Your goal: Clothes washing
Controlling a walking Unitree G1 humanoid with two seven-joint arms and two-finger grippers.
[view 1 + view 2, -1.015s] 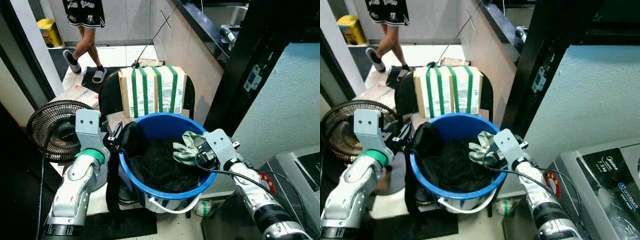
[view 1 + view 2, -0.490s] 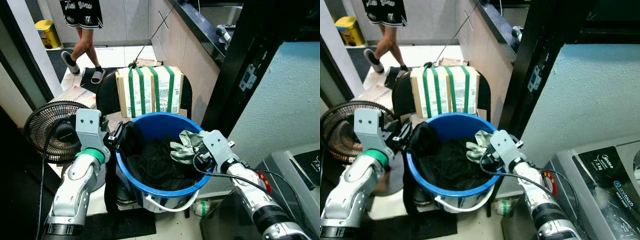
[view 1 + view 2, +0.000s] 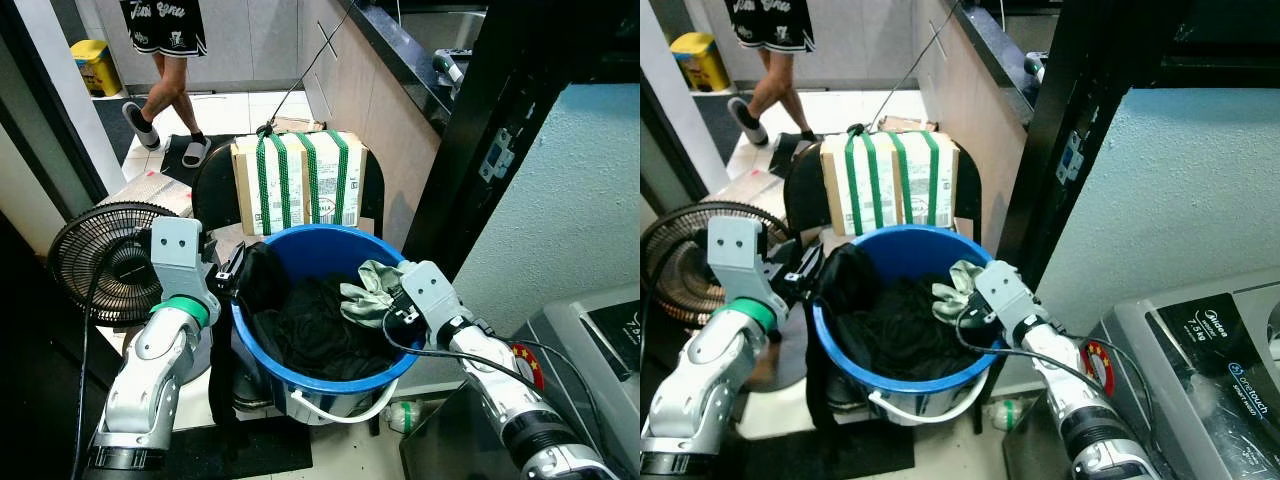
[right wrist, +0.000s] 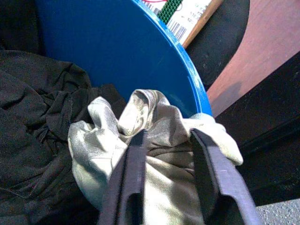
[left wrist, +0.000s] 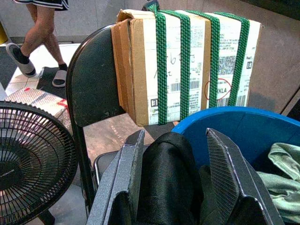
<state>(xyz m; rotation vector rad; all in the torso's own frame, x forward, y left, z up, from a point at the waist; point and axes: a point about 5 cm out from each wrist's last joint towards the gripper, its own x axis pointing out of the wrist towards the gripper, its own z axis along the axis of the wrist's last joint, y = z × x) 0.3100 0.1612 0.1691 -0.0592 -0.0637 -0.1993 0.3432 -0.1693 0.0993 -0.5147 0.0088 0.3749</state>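
Note:
A blue bucket (image 3: 330,238) sits before me, holding a heap of black clothes (image 3: 315,335). At its left rim, my left gripper (image 3: 232,280) is closed around a black garment (image 5: 166,168) that drapes over the edge. A pale green cloth (image 3: 365,293) lies bunched over the right rim. My right gripper (image 3: 395,305) is open around that cloth (image 4: 159,164), one finger on each side of the fold. A white handle (image 3: 340,412) hangs under the bucket.
Behind the bucket a cardboard box (image 3: 303,183) with green straps sits on a black chair (image 3: 215,185). A floor fan (image 3: 100,260) stands at left, a washing machine (image 3: 1200,360) at right, a black door frame (image 3: 480,130) close by. A person (image 3: 170,60) stands at the far end.
The view has shifted a little. My right gripper has edged slightly inward along the rim with the green cloth. The person's feet have not moved.

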